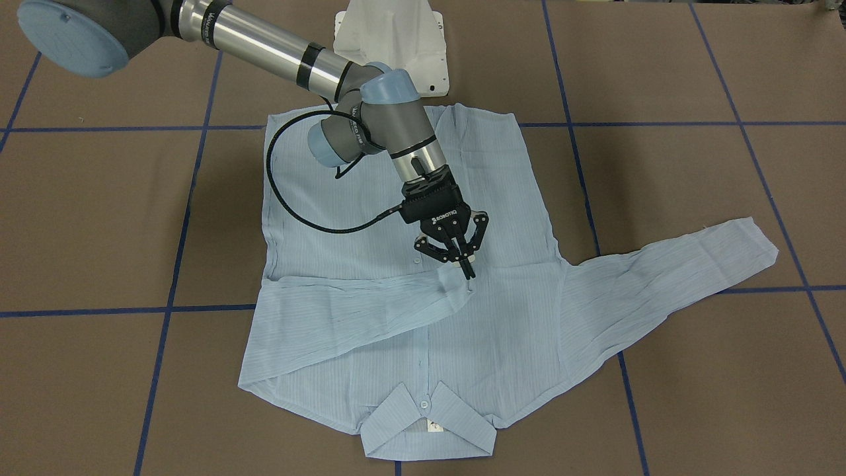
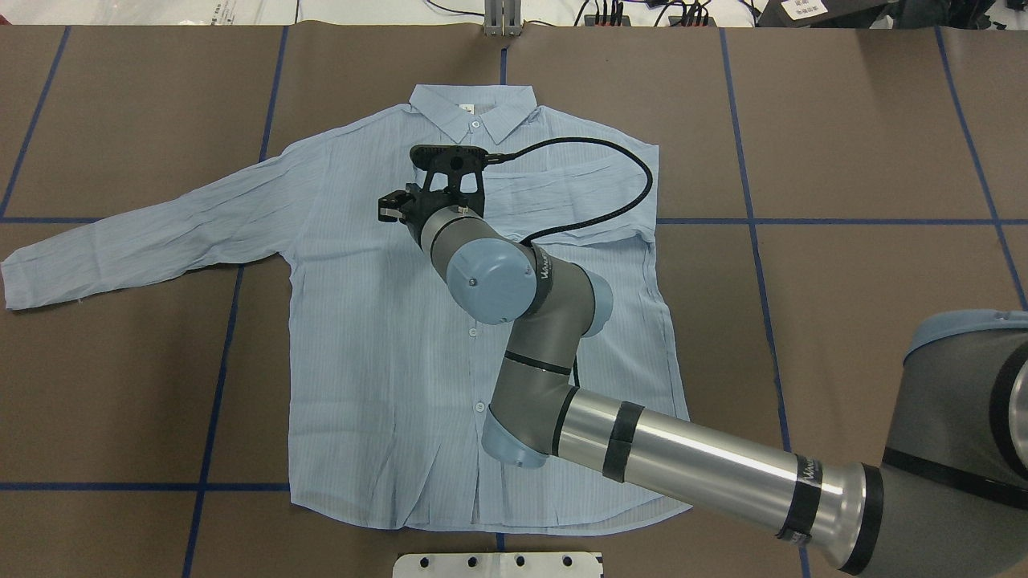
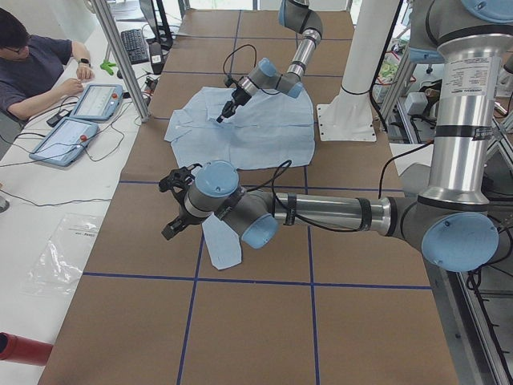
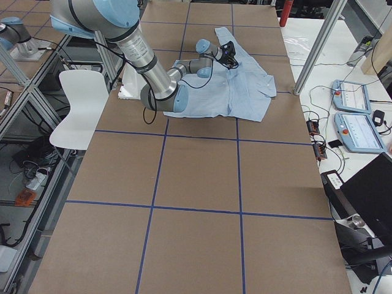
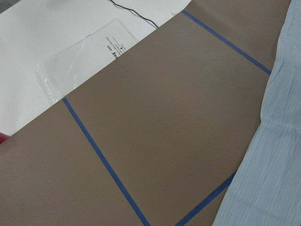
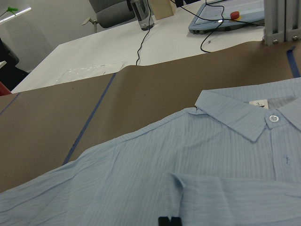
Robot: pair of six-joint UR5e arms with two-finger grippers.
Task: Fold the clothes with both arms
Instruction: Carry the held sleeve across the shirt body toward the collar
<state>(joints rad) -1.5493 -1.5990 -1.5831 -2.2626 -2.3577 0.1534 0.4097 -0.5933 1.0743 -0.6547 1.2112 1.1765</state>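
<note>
The pale blue shirt (image 1: 509, 317) lies flat and buttoned on the brown table, collar (image 1: 429, 430) on the side away from the robot. One sleeve (image 1: 357, 311) is folded across the chest. The other sleeve (image 2: 136, 233) lies stretched out to the robot's left. My right gripper (image 1: 466, 264) is over the chest, fingers shut on the folded sleeve's cuff; it also shows in the overhead view (image 2: 434, 189) and its tips in the right wrist view (image 6: 168, 220). My left gripper (image 3: 171, 204) hovers above the outstretched sleeve's end (image 3: 220, 245); it is open.
The white pedestal base (image 1: 396, 39) stands at the robot's edge of the table. Blue tape lines (image 1: 172, 264) cross the brown cover. A clear plastic bag (image 5: 84, 61) lies on the white bench beyond. An operator (image 3: 32, 64) sits there with tablets (image 3: 80, 112).
</note>
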